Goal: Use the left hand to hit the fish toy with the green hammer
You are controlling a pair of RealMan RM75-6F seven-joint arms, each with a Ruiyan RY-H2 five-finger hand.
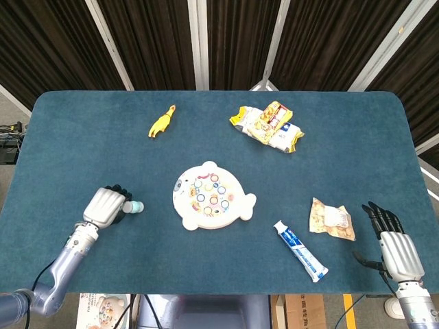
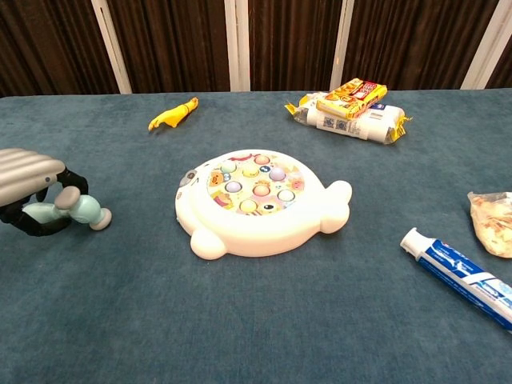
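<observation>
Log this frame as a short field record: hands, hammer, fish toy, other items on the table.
left hand: grips green hammer, head low by the cloth, left of the toy
right hand: open, holds nothing, at the table's near right edge
fish toy: flat on table, apart from hammer
others: rubber chicken, snack packs, toothpaste, small bag

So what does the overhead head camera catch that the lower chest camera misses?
Only the head view shows the right hand, fingers spread, at the table's near right corner. Only the chest view shows the green toy hammer's head lying low by the cloth. Both show the left hand holding that hammer, the white fish-shaped toy and the blue-and-white toothpaste tube.
</observation>
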